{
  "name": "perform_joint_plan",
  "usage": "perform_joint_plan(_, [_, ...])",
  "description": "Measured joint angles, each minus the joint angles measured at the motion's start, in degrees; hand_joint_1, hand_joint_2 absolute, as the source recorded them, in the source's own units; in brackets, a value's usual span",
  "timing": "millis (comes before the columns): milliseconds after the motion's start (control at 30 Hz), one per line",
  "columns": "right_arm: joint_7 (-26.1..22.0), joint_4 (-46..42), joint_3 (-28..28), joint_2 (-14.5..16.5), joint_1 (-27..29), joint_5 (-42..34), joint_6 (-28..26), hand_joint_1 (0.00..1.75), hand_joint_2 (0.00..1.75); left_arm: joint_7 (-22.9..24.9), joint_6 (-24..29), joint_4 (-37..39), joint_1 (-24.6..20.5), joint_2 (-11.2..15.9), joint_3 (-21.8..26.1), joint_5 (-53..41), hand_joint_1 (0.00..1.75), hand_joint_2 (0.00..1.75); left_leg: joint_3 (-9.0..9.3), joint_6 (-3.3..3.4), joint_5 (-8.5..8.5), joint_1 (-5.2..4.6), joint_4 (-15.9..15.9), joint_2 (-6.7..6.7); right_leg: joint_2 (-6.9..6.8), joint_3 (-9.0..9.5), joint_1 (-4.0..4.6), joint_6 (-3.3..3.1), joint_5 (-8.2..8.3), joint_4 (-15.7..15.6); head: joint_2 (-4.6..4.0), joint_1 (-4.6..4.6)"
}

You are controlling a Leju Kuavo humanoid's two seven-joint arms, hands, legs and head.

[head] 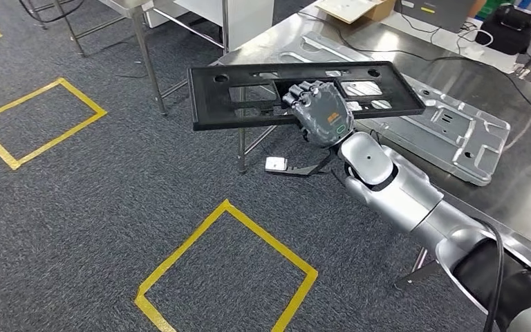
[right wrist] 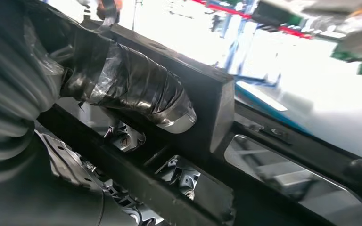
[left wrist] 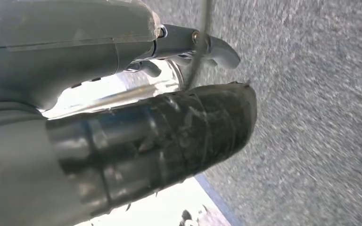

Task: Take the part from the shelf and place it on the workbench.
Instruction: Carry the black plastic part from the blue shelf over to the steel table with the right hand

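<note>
Holding black part (head: 276, 93) | right robot hand (head: 320, 113) grips its middle bar, part level, half beyond tabletop (head: 525, 200) edge | left robot hand (left wrist: 169, 132) state unclear | risk: long overhang tips, slips, strikes metal panel (head: 456, 131) beyond.

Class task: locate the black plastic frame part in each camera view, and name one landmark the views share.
Head view: black frame part, upper centre, held by the right robot hand.
Left wrist view: not in it.
Right wrist view: the part crosses the picture.
Shared landmark: the right robot hand gripping it.
</note>
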Motion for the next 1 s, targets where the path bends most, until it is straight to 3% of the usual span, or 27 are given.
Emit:
perform_joint_plan(33, [-0.07, -0.29, -0.07, -0.27, -0.04, -0.08, 0.09, 1.75, 1.75, 0.0, -0.04, 0.0, 0.02, 0.0, 0.06, 0.02, 0.0, 0.0, 0.0, 0.09, -0.07, -0.11, 0.0, 0.73, -0.26, -1.32, -0.05, 0.06, -0.95, 2.9, 0.0, 0.01])
perform_joint_plan(67, [-0.15, -0.53, -0.11, -0.6, 0.0, -0.15, 0.17, 1.75, 1.75, 0.0, -0.08, 0.0, -0.02, 0.0, 0.11, 0.03, 0.0, 0.0, 0.01, 0.18, -0.14, -0.21, 0.01, 1.45, -0.37, -1.79, -0.07, 0.03, -0.88, 3.98, 0.0, 0.01])
perform_joint_plan(100, [-0.23, -0.73, -0.16, -0.93, 0.02, -0.19, 0.22, 1.75, 1.75, 0.0, -0.1, 0.0, -0.1, -0.01, 0.14, 0.03, 0.0, 0.0, 0.07, 0.22, -0.2, -0.32, 0.01, 2.13, -0.52, -1.07, -0.03, -0.12, 0.24, 2.69, 0.0, 0.01])
perform_joint_plan(167, [-0.29, -1.26, -0.48, -1.67, -0.13, -0.28, 0.3, 1.75, 1.75, 0.0, -0.11, 0.01, -0.25, -0.11, 0.19, 0.01, 0.0, 0.0, 0.29, 0.25, -0.37, -0.55, -0.02, 3.37, -2.09, 3.13, 0.54, -1.03, 3.8, -5.21, 0.0, 0.01])
perform_joint_plan(233, [-0.28, -1.81, -0.91, -2.23, -0.47, -0.39, 0.41, 1.75, 1.75, 0.05, -0.1, 0.03, -0.3, -0.38, 0.22, -0.08, 0.0, 0.0, 0.41, 0.03, -0.55, -0.75, -0.09, 4.34, -4.08, 6.45, 1.45, -2.18, 5.69, -11.59, 0.0, 0.01])
perform_joint_plan(267, [-0.34, -2.0, -1.06, -2.47, -0.6, -0.5, 0.37, 1.75, 1.75, 0.14, -0.09, 0.04, -0.35, -0.49, 0.24, -0.14, 0.0, 0.0, 0.45, -0.13, -0.6, -0.74, -0.14, 4.77, -4.48, 6.91, 1.79, -2.56, 5.73, -12.67, 0.0, 0.01])
perform_joint_plan(333, [-0.81, -2.26, -1.26, -3.23, -0.54, -0.9, 0.02, 1.75, 1.75, 0.38, -0.11, 0.04, -0.61, -0.54, 0.26, -0.27, 0.0, 0.0, 0.76, -0.61, -0.67, -0.74, -0.35, 5.49, -3.75, 7.16, 1.89, -2.98, 6.02, -13.28, 0.0, 0.04])
perform_joint_plan(400, [-1.23, -2.62, -1.41, -3.97, -0.15, -1.15, -0.49, 1.75, 1.75, 0.56, -0.15, 0.04, -0.75, -0.44, 0.26, -0.38, 0.0, 0.0, 0.56, -1.15, -1.64, -0.7, 0.85, 4.03, -3.25, 7.94, 1.37, -3.27, 6.55, -14.4, 0.0, 0.03])
perform_joint_plan(433, [-1.25, -2.82, -1.45, -4.18, 0.02, -1.09, -0.63, 1.75, 1.75, 0.61, -0.16, 0.04, -0.69, -0.37, 0.27, -0.4, 0.0, 0.0, -0.34, -1.42, -2.93, -0.64, 2.99, 2.66, -3.04, 8.29, 1.04, -3.38, 6.79, -14.89, 0.0, 0.03])
perform_joint_plan(500, [-1.26, -3.07, -1.47, -4.33, 0.39, -0.85, -0.79, 1.75, 1.75, 0.68, -0.16, 0.04, -0.47, -0.28, 0.3, -0.4, 0.0, 0.0, -3.9, -1.94, -6.5, -0.37, 10.33, 0.45, -2.48, 8.4, 0.73, -3.51, 6.85, -15.04, 0.0, 0.04])
perform_joint_plan(533, [-1.28, -3.13, -1.45, -4.33, 0.67, -0.75, -0.81, 1.75, 1.75, 0.68, -0.19, 0.04, -0.38, -0.28, 0.3, -0.4, 0.0, 0.0, -5.65, -2.17, -7.62, -0.26, 13.62, 0.17, -2.16, 8.34, 0.67, -3.48, 6.77, -14.89, 0.0, 0.04])
perform_joint_plan(567, [-1.31, -3.17, -1.43, -4.34, 0.98, -0.69, -0.83, 1.75, 1.75, 0.68, -0.21, 0.04, -0.33, -0.27, 0.3, -0.4, 0.0, 0.0, -6.65, -2.39, -7.65, -0.14, 15.22, 0.11, -1.8, 8.27, 0.59, -3.37, 6.63, -14.65, 0.0, 0.04])
perform_joint_plan(600, [-1.34, -3.19, -1.41, -4.35, 1.21, -0.65, -0.83, 1.75, 1.75, 0.68, -0.23, 0.04, -0.3, -0.25, 0.3, -0.4, 0.0, 0.0, -6.58, -2.56, -6.58, -0.01, 14.68, 0.12, -1.47, 8.22, 0.47, -3.18, 6.43, -14.33, 0.0, 0.04])
perform_joint_plan(700, [-1.33, -3.4, -1.46, -4.52, 1.4, -0.62, -0.85, 1.75, 1.75, 0.66, -0.25, 0.04, -0.22, -0.1, 0.32, -0.4, 0.0, 0.0, -2.1, -2.96, -1.42, 0.33, 4.9, -0.08, -0.66, 7.9, 0.08, -2.1, 5.26, -12.56, 0.0, 0.02])
perform_joint_plan(767, [-1.38, -3.63, -1.57, -4.88, 1.5, -0.61, -0.91, 1.75, 1.75, 0.59, -0.24, 0.04, -0.3, -0.06, 0.34, -0.39, 0.0, 0.0, -0.62, -2.43, -0.78, 0.26, 1.7, -0.36, -0.33, 7.43, 0.17, -1.38, 4.66, -11.58, -0.01, 0.03])
perform_joint_plan(900, [-1.46, -3.94, -1.79, -5.98, 1.96, -0.6, -1.07, 1.75, 1.75, 0.4, -0.21, 0.04, -0.51, -0.05, 0.4, -0.38, 0.0, 0.0, -0.62, -0.86, -0.77, 0.28, 1.53, -0.42, -0.33, 6.9, 0.0, -0.68, 3.75, -10.46, 0.0, 0.07])
perform_joint_plan(933, [-1.47, -4.02, -1.89, -6.26, 2.03, -0.61, -1.08, 1.75, 1.75, 0.35, -0.2, 0.04, -0.52, -0.03, 0.42, -0.35, 0.0, 0.0, -0.57, -0.61, -0.73, 0.36, 1.44, -0.4, -0.4, 5.99, -0.09, -0.44, 2.59, -8.52, 0.0, 0.07])
perform_joint_plan(1000, [-1.48, -4.11, -2.04, -6.65, 2.24, -0.64, -1.09, 1.75, 1.75, 0.23, -0.19, 0.04, -0.5, -0.01, 0.46, -0.25, 0.0, 0.0, -0.52, -0.28, -0.85, 0.3, 1.4, -0.39, -0.51, 2.49, -0.2, -0.05, -0.62, -1.67, 0.0, 0.08])
